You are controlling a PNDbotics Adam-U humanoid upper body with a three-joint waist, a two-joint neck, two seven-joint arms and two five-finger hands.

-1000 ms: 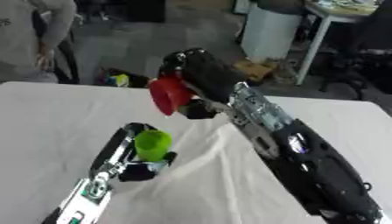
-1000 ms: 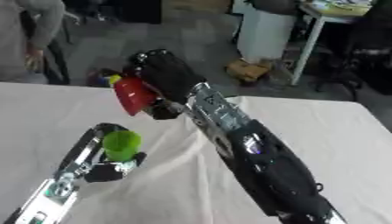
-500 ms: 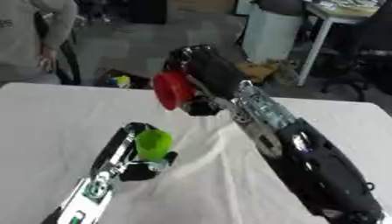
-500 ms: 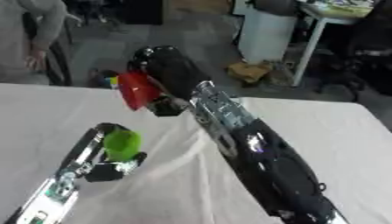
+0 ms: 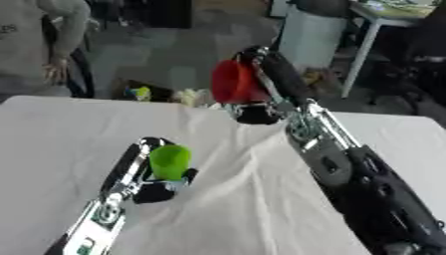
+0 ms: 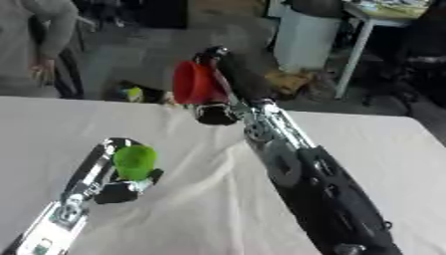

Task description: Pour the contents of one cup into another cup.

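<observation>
While right hand (image 5: 266,74) grips red plastic cup (image 5: 231,82) raised above far edge of white cloth-covered table (image 5: 261,209), fingers curled round it, cup tipped sideways, mouth facing left. Left hand (image 5: 161,177) near left, fingers wrapped round bright green plastic cup (image 5: 170,161), upright, low over table. Cups well apart, red one farther and to right of green one. Contents not visible.

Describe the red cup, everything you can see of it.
The red cup is plain, smooth, plastic-looking and tapered. The right hand holds it, fingers curled round its side, raised above the white-clothed table near the far edge. It is tilted, mouth towards the robot's left. Its contents cannot be seen. It is apart from the green cup.
</observation>
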